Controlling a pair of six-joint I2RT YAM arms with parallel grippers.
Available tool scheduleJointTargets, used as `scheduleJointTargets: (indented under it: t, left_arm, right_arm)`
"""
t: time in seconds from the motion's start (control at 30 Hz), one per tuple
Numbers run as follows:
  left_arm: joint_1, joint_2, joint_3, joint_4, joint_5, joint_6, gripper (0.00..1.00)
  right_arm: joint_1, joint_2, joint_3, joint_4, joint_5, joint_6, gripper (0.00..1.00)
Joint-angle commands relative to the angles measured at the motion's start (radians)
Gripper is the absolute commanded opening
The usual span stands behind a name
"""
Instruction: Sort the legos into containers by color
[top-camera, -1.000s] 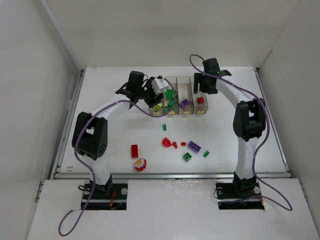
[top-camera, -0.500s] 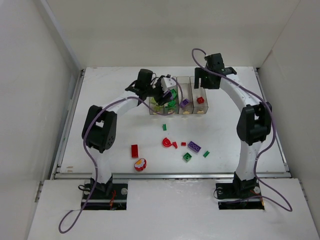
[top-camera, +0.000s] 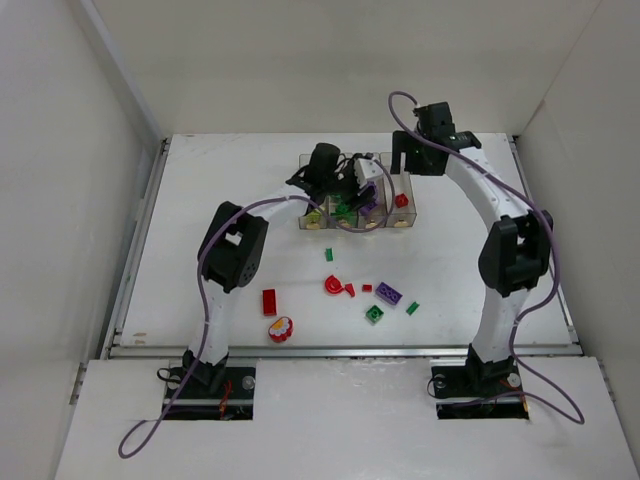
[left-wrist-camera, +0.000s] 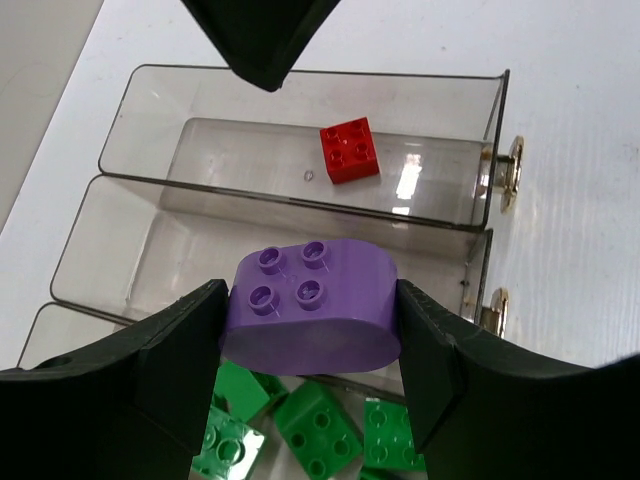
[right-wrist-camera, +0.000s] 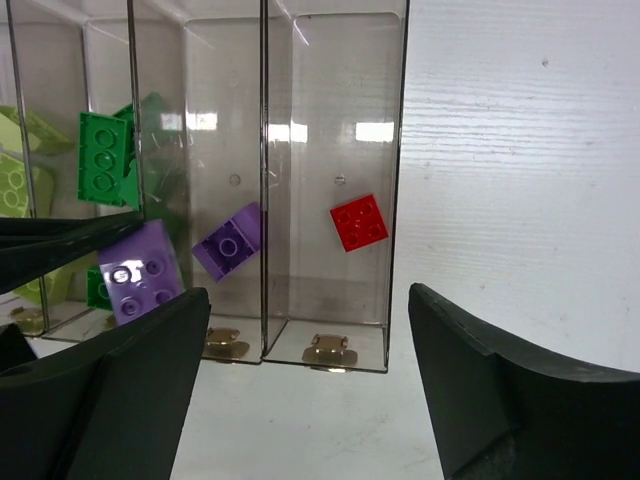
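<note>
Legos loose on the table: I count nine, all in its near half, short of the bins.

- Nearest me is a red-and-yellow round piece, with a red brick just beyond it.
- To the right lie a green brick, a green chip and a purple brick.
- Left of those is a red half-round with a small red bit touching it, and a second red bit lies apart.
- Farther off is another green chip.
- Tally: five red, three green, one purple.

The surface is flat and white, with a metal rail along the near edge. Plain white walls close it on the left, right and far sides.

There are four clear bins, joined in one row in the far half. Through the right wrist camera I note:

- The right-end bin holds one red cube.
- The next bin holds one purple block.
- The third bin holds green blocks; I cannot count them.
- The fourth bin holds yellow-green pieces, mostly cut off at the frame edge.

The left gripper is clamped on a rounded purple piece with four studs. It is held above the row over the middle bins, and I cannot tell which one. The right gripper hangs over the right end of the row, its jaws wide apart and holding nothing.
</note>
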Motion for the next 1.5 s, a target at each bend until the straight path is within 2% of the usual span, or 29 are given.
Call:
scheduleJointTargets:
  t: [0.0,0.13,0.27,0.3,0.47,0.57,0.7,0.8,0.87,1.0,1.07,1.17,1.23,1.33,1.47]
  left_arm:
    - [-0.004,0.007,0.056,0.081,-0.015,-0.039,0.31]
    - [-0.004,-0.004,0.056,0.069,-0.024,-0.06,0.71]
    - [-0.013,-0.045,0.056,0.047,-0.024,-0.024,0.82]
    - [-0.013,-0.054,0.056,0.047,-0.024,-0.024,0.89]
    - [-0.023,-0.102,0.026,0.07,-0.048,-0.007,0.91]
    - [-0.023,-0.134,0.016,0.096,-0.111,-0.109,0.91]
    - [-0.023,-0.246,0.001,0.056,-0.28,-0.155,0.89]
    - [-0.012,-0.339,-0.065,0.015,-0.467,-0.155,0.89]
    - [0.002,-0.388,-0.098,-0.023,-0.507,-0.155,0.88]
    - [0.072,-0.528,-0.178,-0.148,-0.535,-0.224,0.84]
    - [0.115,-0.615,-0.236,-0.211,-0.535,-0.278,0.84]
    - [0.137,-0.735,-0.348,-0.246,-0.504,-0.289,0.84]
    - [0.137,-0.795,-0.417,-0.255,-0.504,-0.258,0.83]
    - [0.126,-0.901,-0.546,-0.255,-0.515,-0.283,0.83]
    - [0.126,-1.011,-0.667,-0.255,-0.536,-0.318,0.83]
  right_arm:
    - [0.005,-0.063,-0.011,-0.013,0.031,-0.001,0.87]
    - [0.005,-0.082,-0.011,-0.013,0.031,-0.001,0.9]
    - [0.005,-0.102,-0.034,0.015,0.041,-0.001,0.93]
    - [0.005,-0.115,-0.034,0.015,0.041,-0.001,0.93]
    - [0.005,-0.136,-0.069,0.052,0.03,0.008,0.93]
    - [0.005,-0.162,-0.103,0.061,0.03,0.009,0.93]
    - [0.005,-0.228,-0.173,0.081,0.03,0.018,0.96]
    - [0.005,-0.267,-0.223,0.081,0.012,0.018,0.97]
    - [0.005,-0.29,-0.249,0.059,-0.001,0.0,0.97]
    - [0.124,-0.311,-0.298,-0.051,0.108,-0.022,0.97]
    - [0.234,-0.288,-0.322,-0.144,0.139,0.007,0.97]
    - [0.339,-0.297,-0.382,-0.201,0.108,0.047,0.97]
    - [0.376,-0.349,-0.436,-0.201,0.065,0.067,0.97]
    - [0.417,-0.429,-0.543,-0.096,0.021,0.078,0.97]
    - [0.481,-0.411,-0.553,0.053,-0.061,0.117,0.97]
